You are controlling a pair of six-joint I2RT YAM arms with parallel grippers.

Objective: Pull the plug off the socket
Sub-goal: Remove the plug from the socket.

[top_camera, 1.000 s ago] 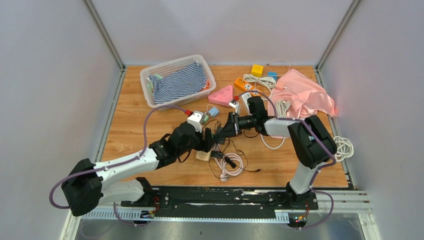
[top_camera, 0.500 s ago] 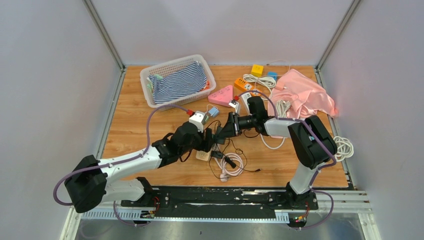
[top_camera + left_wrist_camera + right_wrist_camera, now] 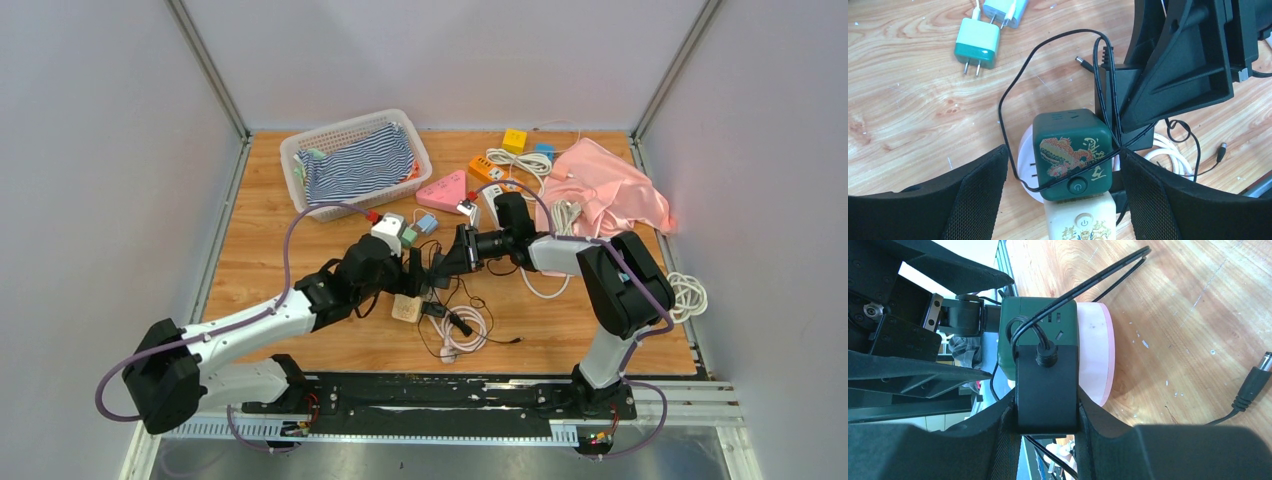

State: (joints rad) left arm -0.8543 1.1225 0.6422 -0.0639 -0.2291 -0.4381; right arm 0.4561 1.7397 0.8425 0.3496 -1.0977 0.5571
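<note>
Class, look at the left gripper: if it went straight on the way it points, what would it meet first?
Probably the green socket cube, lying between the open fingers of the left gripper, though depth is unclear.

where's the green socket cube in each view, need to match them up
top external: the green socket cube is mid-table, mostly hidden between the left gripper and the right gripper.
left wrist: the cube sits lower centre, between the open gripper's fingers.
right wrist: the cube is centre left, seen side-on.
shared landmark: the black adapter plugged into it, held by the right gripper.
</note>
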